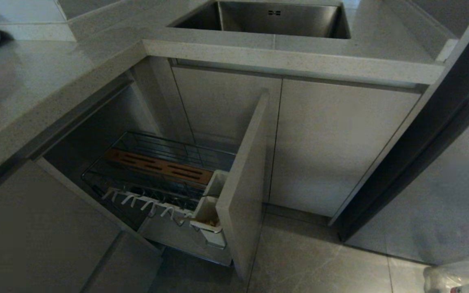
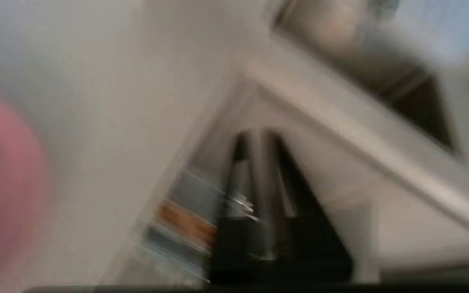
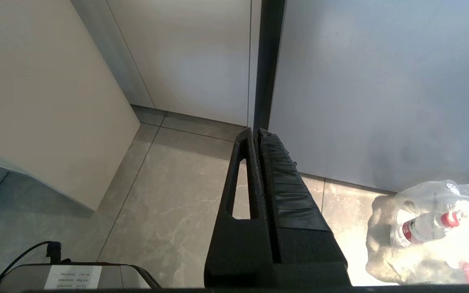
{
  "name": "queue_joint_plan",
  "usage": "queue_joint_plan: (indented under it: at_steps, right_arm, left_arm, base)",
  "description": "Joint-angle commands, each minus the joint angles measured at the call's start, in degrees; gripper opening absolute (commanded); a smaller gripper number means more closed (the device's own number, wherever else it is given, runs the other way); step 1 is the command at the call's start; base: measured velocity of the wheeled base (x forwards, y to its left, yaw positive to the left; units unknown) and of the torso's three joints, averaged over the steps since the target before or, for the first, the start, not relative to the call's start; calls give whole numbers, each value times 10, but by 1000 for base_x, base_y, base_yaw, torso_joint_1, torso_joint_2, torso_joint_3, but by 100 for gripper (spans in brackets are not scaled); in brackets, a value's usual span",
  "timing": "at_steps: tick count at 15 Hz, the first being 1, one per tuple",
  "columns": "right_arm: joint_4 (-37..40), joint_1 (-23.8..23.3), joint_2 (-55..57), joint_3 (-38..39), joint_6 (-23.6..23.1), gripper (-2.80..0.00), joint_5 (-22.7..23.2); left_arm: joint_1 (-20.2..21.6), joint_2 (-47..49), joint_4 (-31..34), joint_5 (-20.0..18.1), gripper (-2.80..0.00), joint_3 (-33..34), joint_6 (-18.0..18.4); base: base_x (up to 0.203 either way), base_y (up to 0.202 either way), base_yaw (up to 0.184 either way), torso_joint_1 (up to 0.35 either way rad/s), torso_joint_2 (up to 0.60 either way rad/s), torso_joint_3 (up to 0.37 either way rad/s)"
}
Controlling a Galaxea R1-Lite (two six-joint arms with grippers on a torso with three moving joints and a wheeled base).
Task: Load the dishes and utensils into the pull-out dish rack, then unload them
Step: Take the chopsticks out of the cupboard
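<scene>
Rack [image 1: 159,167] pulled out, chopsticks [image 1: 202,221] seen in its cup; plate, bowl not loaded.
Left gripper [image 2: 259,195] was closed on nothing; right gripper [image 3: 257,138] parked, closed.

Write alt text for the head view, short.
A pull-out dish rack stands open below a grey countertop, its wire basket bare of dishes; chopsticks rest in its white utensil cup. A steel sink sits above; neither arm shows.
</scene>
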Motion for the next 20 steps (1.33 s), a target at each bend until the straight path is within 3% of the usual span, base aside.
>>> queue_joint_plan:
  at_steps: [1, 9, 13, 17, 20]
  right_arm:
    - [0, 0, 0, 0, 0, -280, 0]
    - [0, 0, 0, 0, 0, -280, 0]
    - [0, 0, 0, 0, 0, -280, 0]
    - [0, 0, 0, 0, 0, -280, 0]
    - [0, 0, 0, 0, 0, -280, 0]
  left_arm:
    - [-52, 50, 38, 0, -280, -14, -15]
    - [-181, 149, 217, 5, -280, -27, -4]
    - [-220, 161, 268, 37, -280, 43, -10]
    - [-222, 152, 275, 42, -280, 118, -58]
    - [-258, 152, 275, 40, -280, 153, -106]
  base:
    - [0, 0, 0, 0, 0, 0]
    - [0, 0, 0, 0, 0, 0]
    - [0, 0, 0, 0, 0, 0]
    - [0, 0, 0, 0, 0, 0]
    - [0, 0, 0, 0, 0, 0]
